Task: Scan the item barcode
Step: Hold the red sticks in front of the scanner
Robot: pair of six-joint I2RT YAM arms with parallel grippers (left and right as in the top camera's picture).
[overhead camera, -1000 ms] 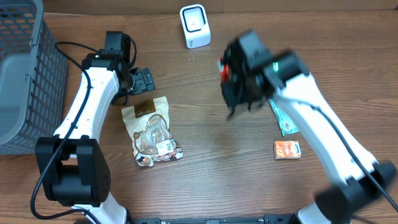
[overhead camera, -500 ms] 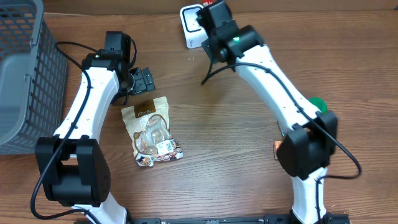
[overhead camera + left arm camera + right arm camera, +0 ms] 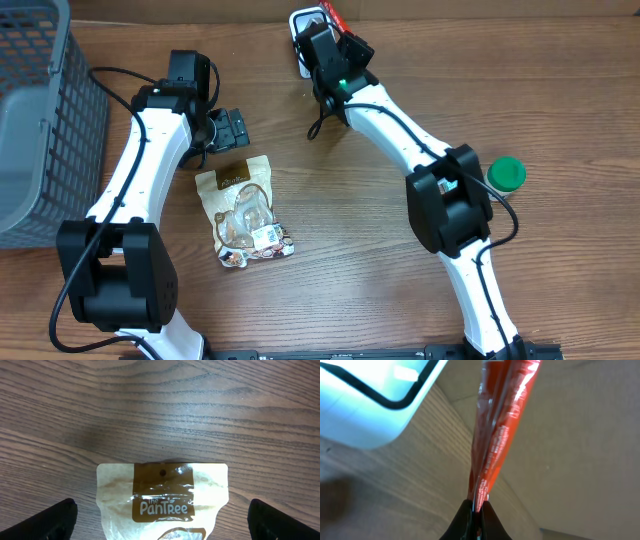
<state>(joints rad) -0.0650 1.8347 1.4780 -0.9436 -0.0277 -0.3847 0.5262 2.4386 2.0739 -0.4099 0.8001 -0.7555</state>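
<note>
Right gripper (image 3: 476, 511) clenching lower edge of red packet (image 3: 495, 425), holding it just beside white scanner (image 3: 370, 400) near far edge of table (image 3: 360, 250). Left gripper (image 3: 230, 128) hanging released, fingers (image 3: 45, 520) standing wide either side of top edge of snack bag (image 3: 162, 500). Plastic basket (image 3: 40, 120) occupying left edge. Green lid (image 3: 505, 172) lying at right. Open wood lying between bag and right arm.

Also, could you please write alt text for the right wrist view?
The right gripper is shut on the end of a red packet, which runs edge-on up the frame. A white scanner sits at upper left on the wooden table.
</note>
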